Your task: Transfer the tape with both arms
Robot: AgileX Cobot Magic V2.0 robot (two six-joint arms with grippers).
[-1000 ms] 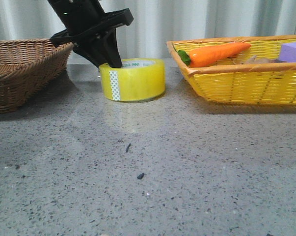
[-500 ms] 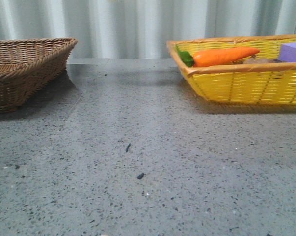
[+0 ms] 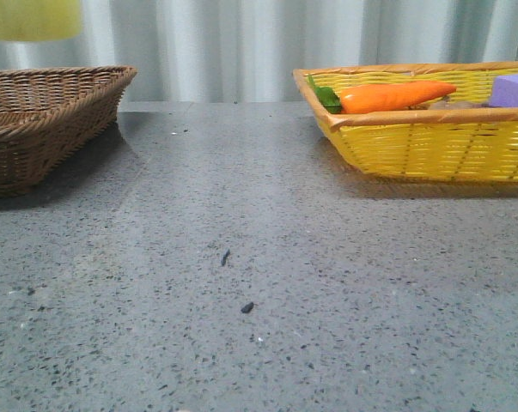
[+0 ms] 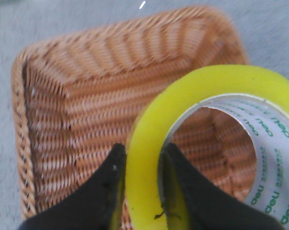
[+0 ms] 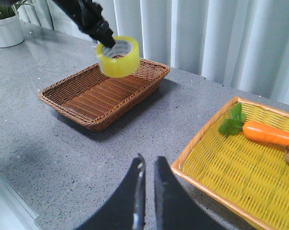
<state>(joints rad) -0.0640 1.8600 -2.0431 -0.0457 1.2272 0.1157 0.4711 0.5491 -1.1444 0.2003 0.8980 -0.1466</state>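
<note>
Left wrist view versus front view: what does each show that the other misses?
Left wrist only: the left claw pinching the wall of the tape, the roll's white core with green print, held over the inside of the brown basket. Front only: the yellow basket holding a carrot and a purple block. Both: the tape, the brown basket, the grey table.

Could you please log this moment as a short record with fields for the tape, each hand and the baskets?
tape: yellow roll, held in the air over the brown basket
left hand: shut on the tape's wall, one finger inside the core, one outside
right hand: fingers nearly together, holding nothing, above the table near the yellow basket
brown basket: nothing seen inside
yellow basket: holds a carrot and a purple block
</note>
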